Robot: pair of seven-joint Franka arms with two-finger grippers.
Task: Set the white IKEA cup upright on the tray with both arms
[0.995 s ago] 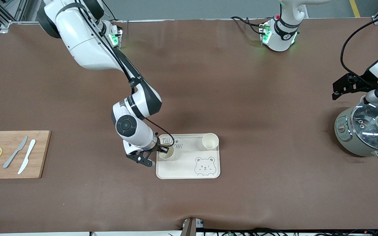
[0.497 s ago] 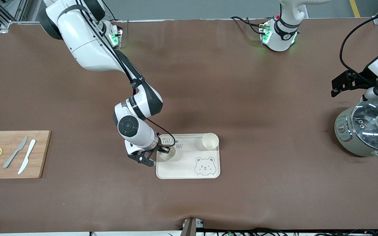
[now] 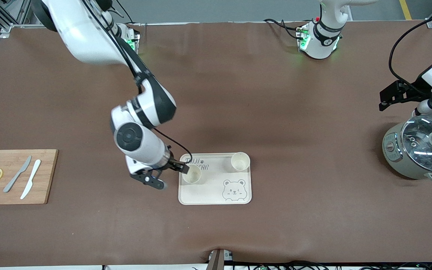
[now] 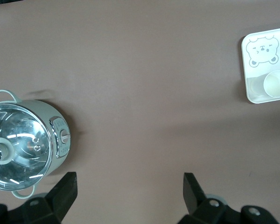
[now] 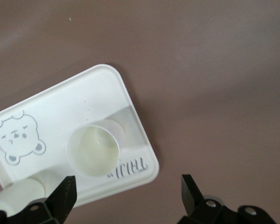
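The cream bear tray [image 3: 201, 193] lies mid-table with two white cups standing upright on it. One cup [image 3: 191, 174] stands by the lettering at the tray's edge toward the right arm's end, and the other cup [image 3: 240, 161] stands in the corner toward the left arm's end. My right gripper [image 3: 166, 175] hangs open over that tray edge and the table beside it, holding nothing. In the right wrist view the near cup [image 5: 92, 149] sits free on the tray [image 5: 84, 98], clear of the gripper [image 5: 126, 196]. My left gripper [image 3: 396, 95] waits open over the table beside the pot.
A grey-green pot with a glass lid [image 3: 420, 150] stands at the left arm's end of the table. A wooden cutting board [image 3: 45, 176] with two knives and two lemon slices lies at the right arm's end. The left wrist view shows the pot [image 4: 23, 144] and the tray [image 4: 253, 88].
My right gripper opened and let go of the cup by the lettering, then drew back off it toward the right arm's end. The cup stayed upright. The left arm barely shifted.
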